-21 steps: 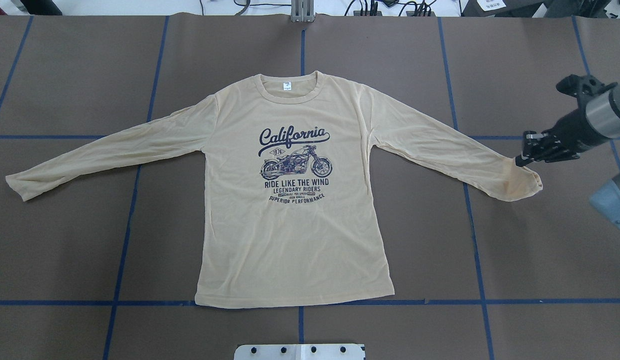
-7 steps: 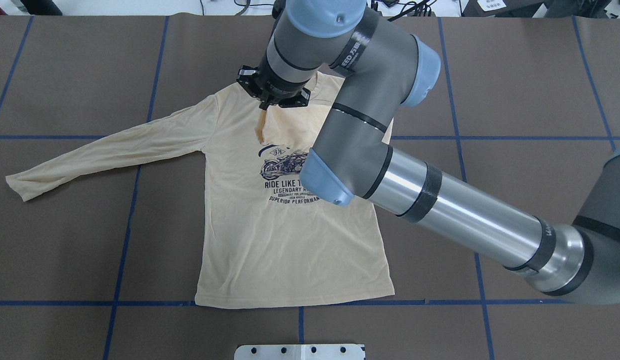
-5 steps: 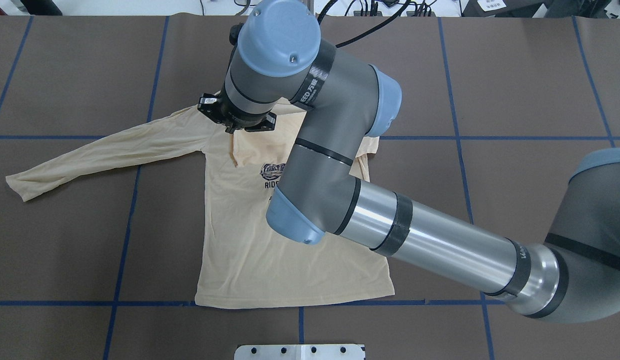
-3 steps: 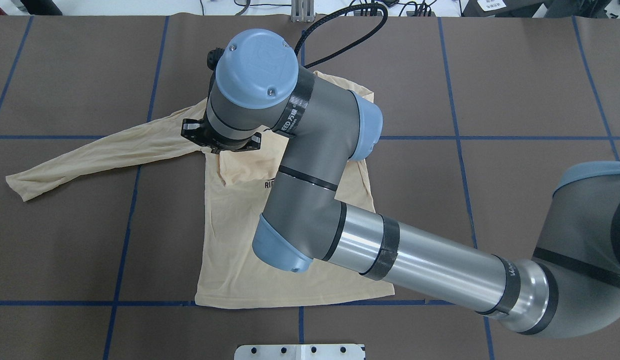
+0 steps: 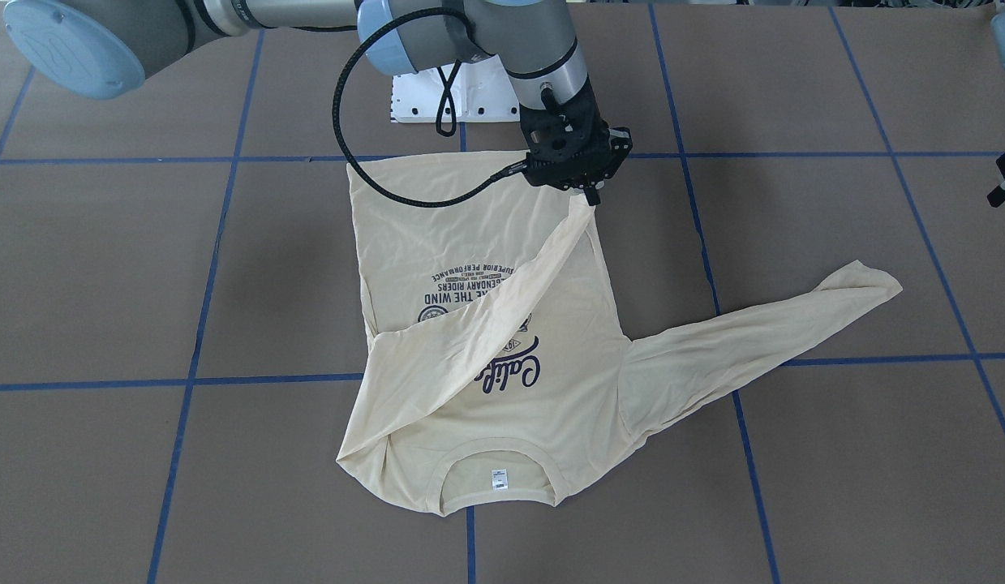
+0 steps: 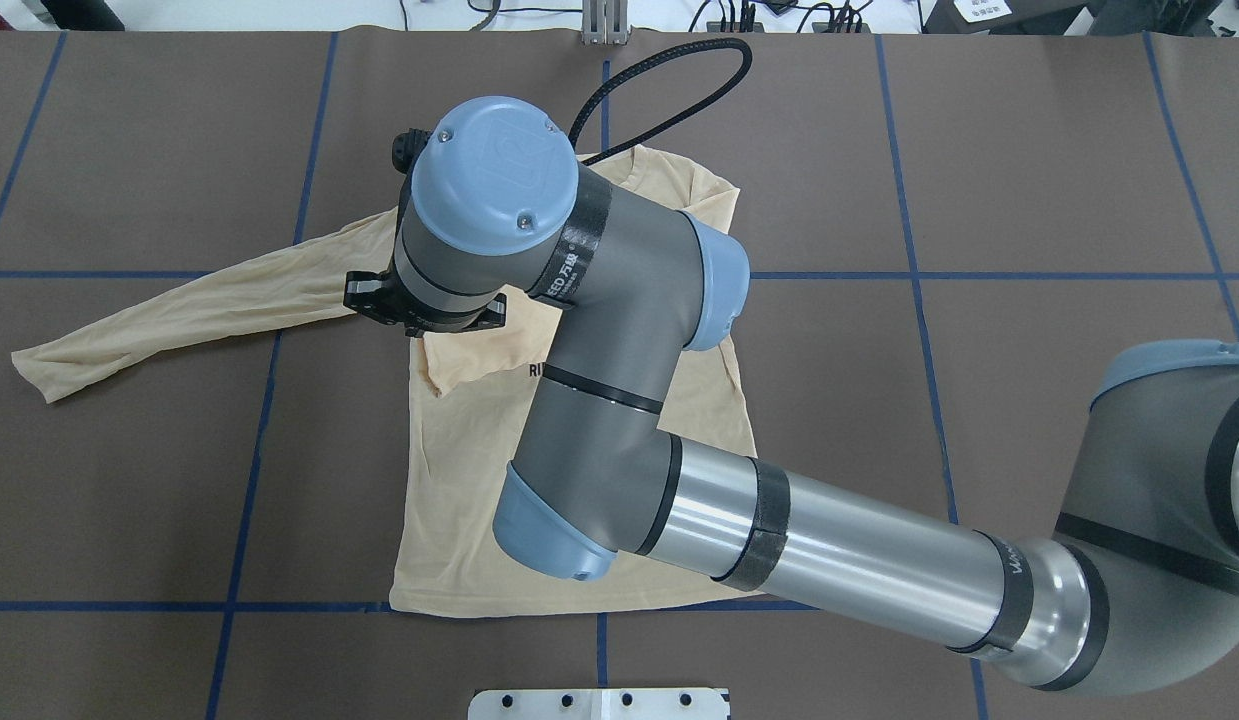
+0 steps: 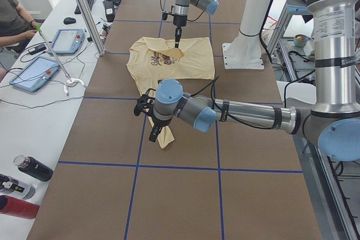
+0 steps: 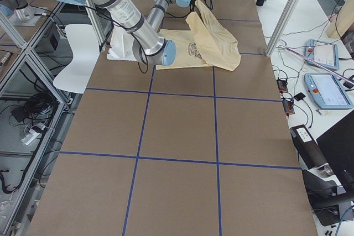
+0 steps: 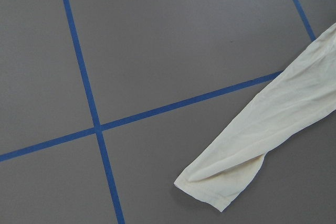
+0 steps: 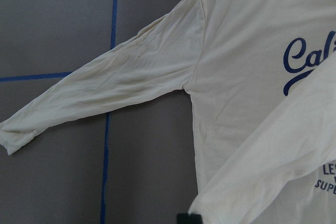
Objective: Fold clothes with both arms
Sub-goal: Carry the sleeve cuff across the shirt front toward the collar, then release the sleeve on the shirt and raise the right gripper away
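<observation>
Cream-yellow jersey, thin and limp: a long-sleeved T-shirt point(image 5: 421, 235) spread face-up across the middle of the brown counter point(image 5: 105, 284), collar point(image 5: 498, 445) on the operators' side, hem toward the robot's base. Right sleeve point(image 5: 478, 328) lifted and drawn slantwise over the navy print point(image 5: 514, 371), cuff pinched tight in the right pincer point(image 5: 590, 193), raised above the body's edge on the robot's left. Left sleeve point(image 5: 753, 332) flat on the counter, stretched outward. Left pincer point(image 5: 1003, 174) well apart from that cuff, at the margin of the front view, too little shown to tell whether wide or narrow.

Probably very light and soft, with no stiffness whatever, to judge by the sag of the lifted sleeve. Apt to drape, crease and drag the layer beneath. Hardly fragile, and likely not slippery on the matte surface. Best taken at edges with some body: cuff, ribbed collar, shoulder seam or hem corner. Advisable to pinch a single layer and lift clear before carrying across.
</observation>
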Robot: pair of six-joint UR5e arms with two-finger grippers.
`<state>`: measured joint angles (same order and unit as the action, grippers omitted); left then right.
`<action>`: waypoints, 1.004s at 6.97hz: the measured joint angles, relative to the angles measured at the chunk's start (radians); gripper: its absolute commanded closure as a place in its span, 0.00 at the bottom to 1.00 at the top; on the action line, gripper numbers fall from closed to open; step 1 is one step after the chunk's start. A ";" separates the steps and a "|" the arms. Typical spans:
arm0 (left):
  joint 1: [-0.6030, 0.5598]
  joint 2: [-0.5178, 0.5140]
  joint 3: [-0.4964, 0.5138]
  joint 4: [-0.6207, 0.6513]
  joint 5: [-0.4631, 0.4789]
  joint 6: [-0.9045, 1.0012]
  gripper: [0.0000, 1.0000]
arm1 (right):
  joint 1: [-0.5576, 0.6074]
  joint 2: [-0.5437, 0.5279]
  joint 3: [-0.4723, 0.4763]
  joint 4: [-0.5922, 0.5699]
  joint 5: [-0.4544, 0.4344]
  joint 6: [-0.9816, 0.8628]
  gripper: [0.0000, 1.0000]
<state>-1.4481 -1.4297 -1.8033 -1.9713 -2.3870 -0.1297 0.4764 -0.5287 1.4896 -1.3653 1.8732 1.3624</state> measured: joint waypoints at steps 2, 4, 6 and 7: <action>0.000 0.000 0.001 -0.005 -0.023 -0.002 0.00 | -0.018 -0.001 -0.001 0.001 -0.007 0.001 0.00; 0.000 0.000 -0.003 -0.006 -0.029 -0.002 0.00 | -0.027 0.001 -0.008 0.038 -0.027 0.013 0.00; 0.000 -0.008 -0.004 -0.012 -0.030 -0.044 0.00 | -0.024 0.002 -0.010 0.060 -0.030 0.022 0.00; 0.008 -0.019 -0.002 -0.023 -0.028 -0.095 0.00 | -0.014 -0.003 -0.004 0.057 -0.024 0.027 0.00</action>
<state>-1.4399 -1.4485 -1.8054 -1.9947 -2.4151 -0.2249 0.4620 -0.5313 1.4852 -1.3084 1.8495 1.3893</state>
